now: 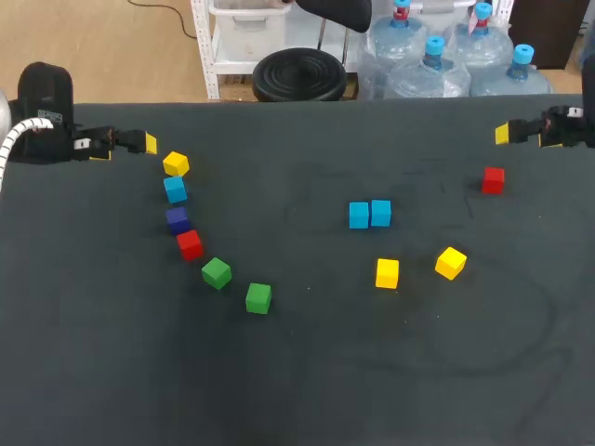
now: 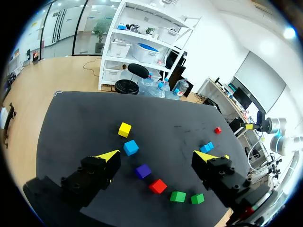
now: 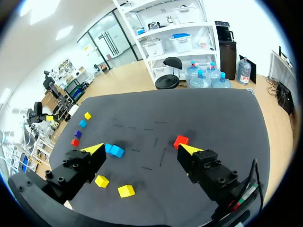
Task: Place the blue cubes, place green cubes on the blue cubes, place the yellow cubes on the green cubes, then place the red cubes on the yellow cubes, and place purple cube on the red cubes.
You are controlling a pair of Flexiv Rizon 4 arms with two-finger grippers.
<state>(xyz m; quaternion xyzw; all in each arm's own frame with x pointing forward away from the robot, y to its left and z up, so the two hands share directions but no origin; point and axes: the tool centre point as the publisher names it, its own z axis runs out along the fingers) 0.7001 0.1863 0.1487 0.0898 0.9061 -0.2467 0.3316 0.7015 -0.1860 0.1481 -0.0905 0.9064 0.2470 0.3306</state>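
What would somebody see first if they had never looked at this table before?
The bright cubes on the dark table stand out most: a curved row on the left side, with the one purple cube in it. Two blue cubes sit touching in the middle. The left pincer and right pincer hang open at the far corners.

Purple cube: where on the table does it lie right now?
In the head view the purple cube lies on the left of the table, between a blue cube farther back and a red cube nearer the front.
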